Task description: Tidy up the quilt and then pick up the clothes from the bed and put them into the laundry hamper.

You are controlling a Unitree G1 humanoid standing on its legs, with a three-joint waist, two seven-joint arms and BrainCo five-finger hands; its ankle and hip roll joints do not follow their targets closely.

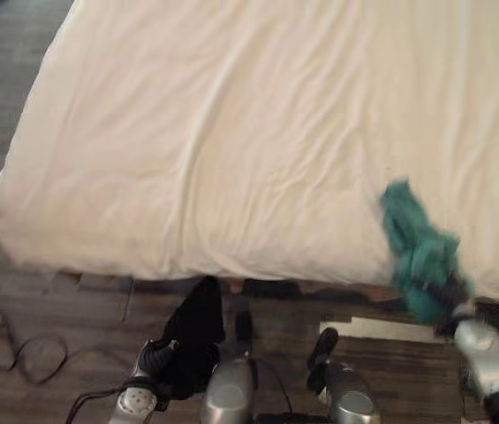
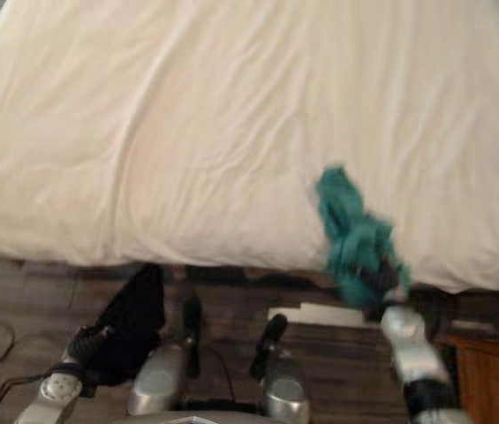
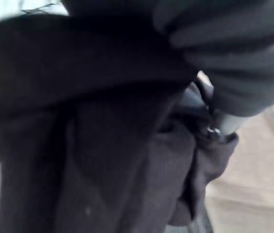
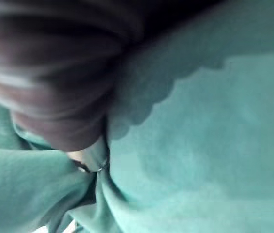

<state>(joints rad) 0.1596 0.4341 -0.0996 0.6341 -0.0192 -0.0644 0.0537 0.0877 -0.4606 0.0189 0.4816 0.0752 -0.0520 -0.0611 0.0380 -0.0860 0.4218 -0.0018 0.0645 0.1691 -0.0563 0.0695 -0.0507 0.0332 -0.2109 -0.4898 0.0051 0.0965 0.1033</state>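
Note:
A cream quilt (image 1: 231, 132) lies spread flat over the bed, with soft creases. My right hand (image 1: 449, 299) hangs at the bed's near edge on the right, shut on a bunched teal garment (image 1: 419, 252) that rises above it over the quilt. In the right wrist view the teal cloth (image 4: 200, 136) wraps round a finger (image 4: 90, 158). My left hand (image 1: 154, 356) is low, in front of the bed, shut on a black garment (image 1: 194, 336) that hangs over the floor. The black cloth (image 3: 103, 145) also drapes close in the left wrist view.
The bed's near edge (image 1: 187, 269) runs across the view, with dark wood floor (image 1: 46, 300) below it and to the left. A pale flat board (image 1: 381, 329) lies on the floor under the bed edge. A brown wooden piece (image 2: 492, 380) stands at the lower right.

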